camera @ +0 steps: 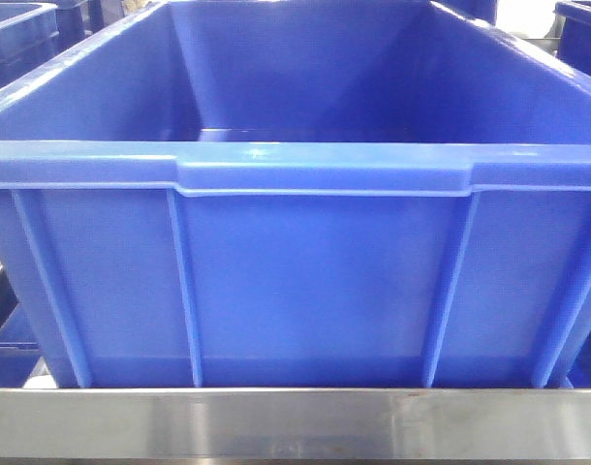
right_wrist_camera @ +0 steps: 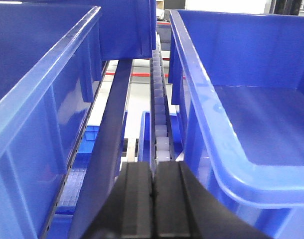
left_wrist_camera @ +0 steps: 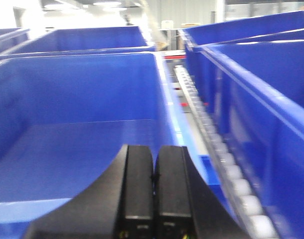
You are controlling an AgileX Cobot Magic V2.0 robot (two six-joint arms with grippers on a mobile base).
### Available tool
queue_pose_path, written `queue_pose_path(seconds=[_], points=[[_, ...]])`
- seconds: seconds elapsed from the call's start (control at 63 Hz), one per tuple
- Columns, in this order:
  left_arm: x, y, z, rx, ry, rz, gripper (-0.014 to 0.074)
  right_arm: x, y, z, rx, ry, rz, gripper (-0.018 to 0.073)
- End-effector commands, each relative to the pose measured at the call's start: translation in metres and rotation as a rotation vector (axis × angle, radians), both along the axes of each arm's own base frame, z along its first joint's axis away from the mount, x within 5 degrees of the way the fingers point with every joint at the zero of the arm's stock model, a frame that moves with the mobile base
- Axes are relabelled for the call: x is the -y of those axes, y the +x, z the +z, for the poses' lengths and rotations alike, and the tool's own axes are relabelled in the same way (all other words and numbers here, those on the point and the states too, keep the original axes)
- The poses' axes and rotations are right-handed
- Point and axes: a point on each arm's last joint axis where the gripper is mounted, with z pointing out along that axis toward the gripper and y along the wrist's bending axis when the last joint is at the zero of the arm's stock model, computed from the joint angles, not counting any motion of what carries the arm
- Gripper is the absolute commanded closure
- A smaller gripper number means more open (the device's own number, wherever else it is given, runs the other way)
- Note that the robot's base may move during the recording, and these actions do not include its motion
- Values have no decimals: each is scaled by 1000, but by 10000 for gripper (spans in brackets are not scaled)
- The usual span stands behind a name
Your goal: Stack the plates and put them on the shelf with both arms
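- Plates: none seen in any view; location cannot be told.
- Left gripper (left_wrist_camera: 154,172) and right gripper (right_wrist_camera: 153,181): jaws pressed together, nothing held.
- Risk: blue crate (camera: 295,262) fills the front view behind the steel edge band (camera: 295,421); rims could be clipped if arms are moved blind.

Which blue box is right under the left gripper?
The big blue box on the left, open and empty. The left gripper hangs over its near edge; the other boxes sit beyond the rollers.

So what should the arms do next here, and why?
Probably pull back and look for the plates: none show in any view. Both the left gripper and right gripper are shut and empty, hovering among blue bins, with a big blue crate behind the steel edge in front.
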Motion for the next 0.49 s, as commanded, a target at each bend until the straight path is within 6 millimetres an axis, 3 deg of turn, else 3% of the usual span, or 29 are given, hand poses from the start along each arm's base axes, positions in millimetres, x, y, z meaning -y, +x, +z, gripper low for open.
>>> queue_pose_path(seconds=[0.0, 0.476], points=[[-1, -2, 1, 84, -14, 19, 512, 1, -3, 15, 125, -11, -13, 501], [-1, -2, 1, 84, -14, 19, 512, 1, -3, 15, 125, -11, -13, 501]])
